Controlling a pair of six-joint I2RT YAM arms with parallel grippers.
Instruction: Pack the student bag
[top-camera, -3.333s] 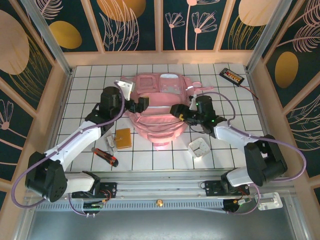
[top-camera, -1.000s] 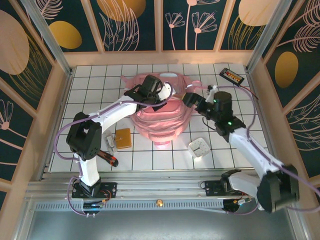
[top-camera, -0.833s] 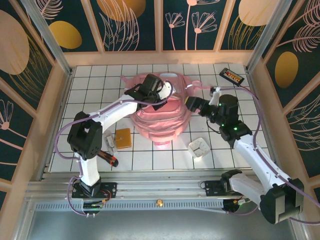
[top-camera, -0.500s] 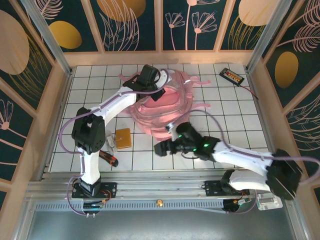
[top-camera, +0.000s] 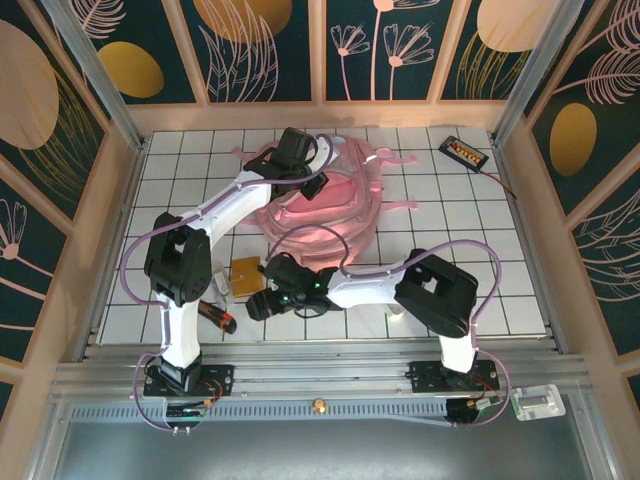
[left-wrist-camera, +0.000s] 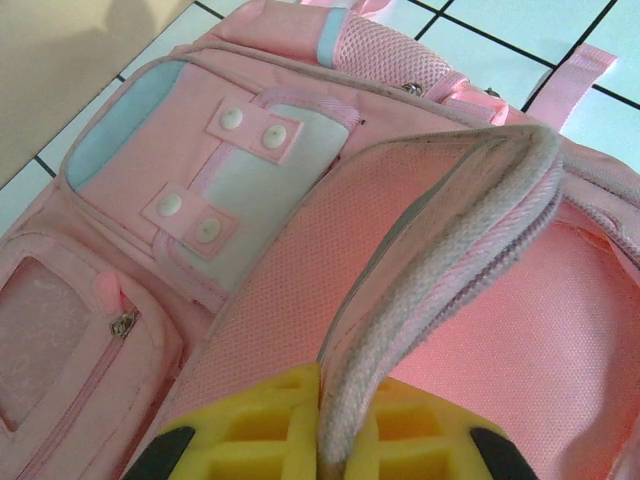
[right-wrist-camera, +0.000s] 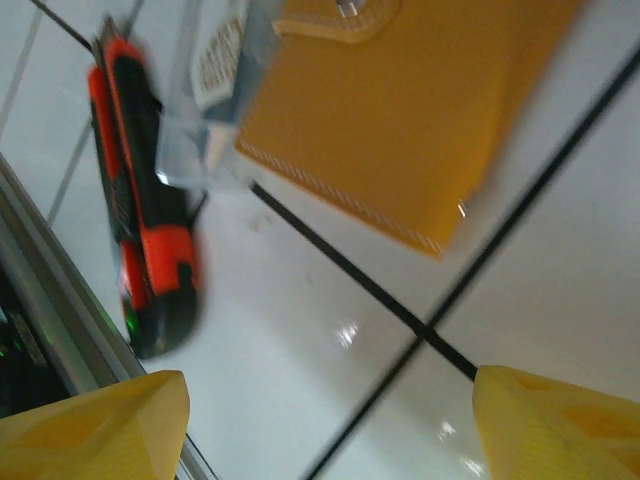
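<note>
White-tiled surface (top-camera: 470, 230), floral wall panels behind.
Item 1: student bag (top-camera: 335, 215), pink, far-centre of surface, slumped.
Item 2: left fingers (left-wrist-camera: 250, 430), clamped on bag's padded pink/white edge.
Item 3: right fingers (right-wrist-camera: 560, 420), apart, nothing btwn, low over near-left tiles.
Under them: yellow wallet (right-wrist-camera: 400, 110), clear packet (right-wrist-camera: 215, 70) touching it, orange/blk cutter (right-wrist-camera: 140, 250) just beside.
Black device (top-camera: 465, 152), far-right corner, well apart.
</note>
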